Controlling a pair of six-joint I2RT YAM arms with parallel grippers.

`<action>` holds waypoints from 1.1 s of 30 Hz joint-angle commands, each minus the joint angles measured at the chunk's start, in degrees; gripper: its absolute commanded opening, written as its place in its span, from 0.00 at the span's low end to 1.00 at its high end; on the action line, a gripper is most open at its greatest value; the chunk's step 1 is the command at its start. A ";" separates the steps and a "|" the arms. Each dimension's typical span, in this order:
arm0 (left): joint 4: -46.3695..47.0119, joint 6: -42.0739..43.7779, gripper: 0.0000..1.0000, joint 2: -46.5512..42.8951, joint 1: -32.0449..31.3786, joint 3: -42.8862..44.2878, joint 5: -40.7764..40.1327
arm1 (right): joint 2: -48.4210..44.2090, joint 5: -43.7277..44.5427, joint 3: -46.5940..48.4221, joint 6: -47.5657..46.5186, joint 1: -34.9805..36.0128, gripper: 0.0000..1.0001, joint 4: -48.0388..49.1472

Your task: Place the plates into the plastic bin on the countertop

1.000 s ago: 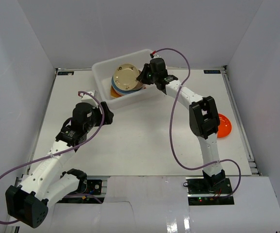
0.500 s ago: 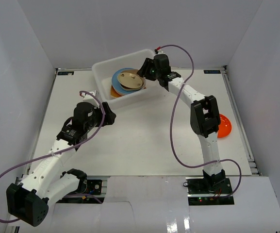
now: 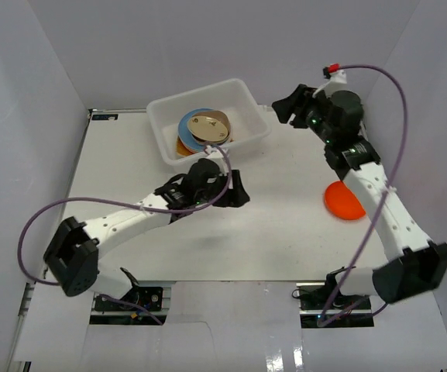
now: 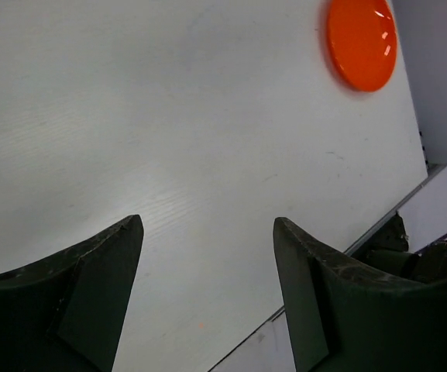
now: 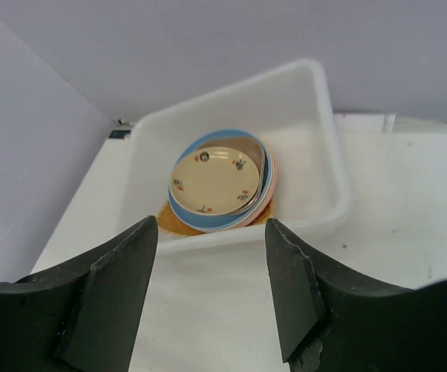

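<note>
Since a second ago the left gripper [image 4: 208, 232] has swung to the centre of the countertop [image 3: 269, 232]. The right gripper [image 3: 283, 109] has backed out of the plastic bin [image 3: 242, 116] at 12 o'clock, leaving the cream plate [image 5: 211, 182] on the stack. There is one bin, one stack whose layers I cannot count, and one orange plate [image 3: 344, 200] at 3 o'clock. Both jaws gape wide and empty.
</note>
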 commanded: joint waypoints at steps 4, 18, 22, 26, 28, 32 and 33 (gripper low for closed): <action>8.00 -6.83 0.77 19.48 -10.76 14.40 -1.93 | -22.12 3.72 -3.87 -6.49 -0.65 0.69 -4.15; 15.74 -19.49 0.70 56.05 -18.68 45.08 -1.74 | -44.88 -12.43 -15.55 5.20 -0.82 0.59 -4.69; 11.63 -21.24 0.68 64.57 -18.59 55.79 -5.62 | -47.71 -12.87 -17.49 4.59 -0.74 0.58 -7.05; 9.24 -22.83 0.67 70.81 -18.59 62.66 -6.76 | -49.11 -13.57 -18.80 3.88 -0.82 0.58 -8.38; 8.27 -23.97 0.64 73.11 -18.59 67.06 -6.85 | -49.47 -14.53 -19.68 3.97 -0.82 0.59 -8.38; 6.51 -27.22 0.57 77.86 -18.33 71.73 -7.20 | -50.09 -15.77 -21.53 4.14 -0.82 0.58 -8.20; 7.12 -27.92 0.56 79.08 -18.15 71.99 -7.20 | -50.09 -15.86 -21.80 4.14 -0.74 0.58 -8.29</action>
